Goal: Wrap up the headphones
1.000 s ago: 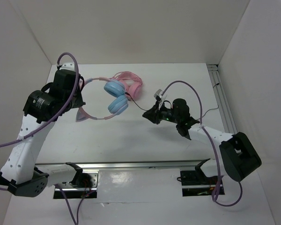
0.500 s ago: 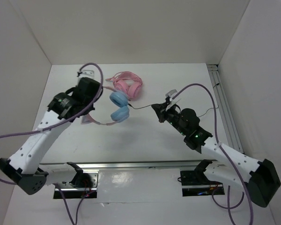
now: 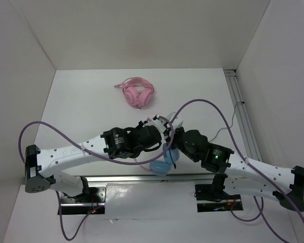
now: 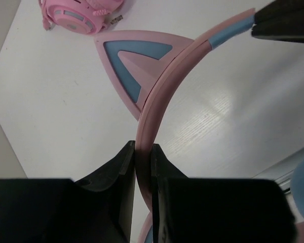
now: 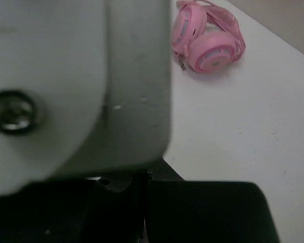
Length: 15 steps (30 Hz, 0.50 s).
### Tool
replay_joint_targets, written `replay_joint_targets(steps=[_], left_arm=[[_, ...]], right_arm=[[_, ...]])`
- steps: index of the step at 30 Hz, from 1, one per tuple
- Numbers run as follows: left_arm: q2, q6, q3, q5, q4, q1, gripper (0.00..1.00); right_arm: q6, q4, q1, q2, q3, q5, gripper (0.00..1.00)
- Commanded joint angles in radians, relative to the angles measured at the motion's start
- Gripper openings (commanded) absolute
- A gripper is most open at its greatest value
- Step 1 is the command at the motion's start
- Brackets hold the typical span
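The headphones (image 3: 161,164) are held up in the air above the table (image 3: 91,111), between the two arms, well apart from the all-pink pair (image 3: 138,93). The thin pink headband (image 4: 159,101) is pinched by the closed left gripper (image 4: 142,152). The right gripper (image 5: 144,190) is shut, and it most likely holds the thin black cable. The set is judged light, its band springy and smooth, so a hold on the band is favoured.
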State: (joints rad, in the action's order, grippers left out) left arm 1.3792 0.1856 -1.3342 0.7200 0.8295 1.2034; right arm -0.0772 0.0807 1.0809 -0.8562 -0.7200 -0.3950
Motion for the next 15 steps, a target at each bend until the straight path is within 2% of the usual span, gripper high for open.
replay_joint_targets(steps=[1, 6, 11, 15], left_arm=[[-0.022, -0.112, 0.021, -0.033, -0.017, 0.03, 0.0], [-0.095, -0.141, 0.012, -0.119, -0.017, 0.039, 0.0], [-0.222, -0.199, 0.053, -0.273, -0.09, 0.039, 0.0], [-0.308, -0.227, 0.076, -0.346, -0.122, 0.039, 0.0]], right_arm=[[-0.029, -0.021, 0.048, -0.029, -0.071, -0.191, 0.0], [-0.061, -0.059, 0.07, -0.029, -0.05, -0.252, 0.0], [-0.094, -0.099, 0.07, -0.001, -0.012, -0.127, 0.0], [-0.114, -0.099, 0.051, 0.009, -0.002, 0.017, 0.03]])
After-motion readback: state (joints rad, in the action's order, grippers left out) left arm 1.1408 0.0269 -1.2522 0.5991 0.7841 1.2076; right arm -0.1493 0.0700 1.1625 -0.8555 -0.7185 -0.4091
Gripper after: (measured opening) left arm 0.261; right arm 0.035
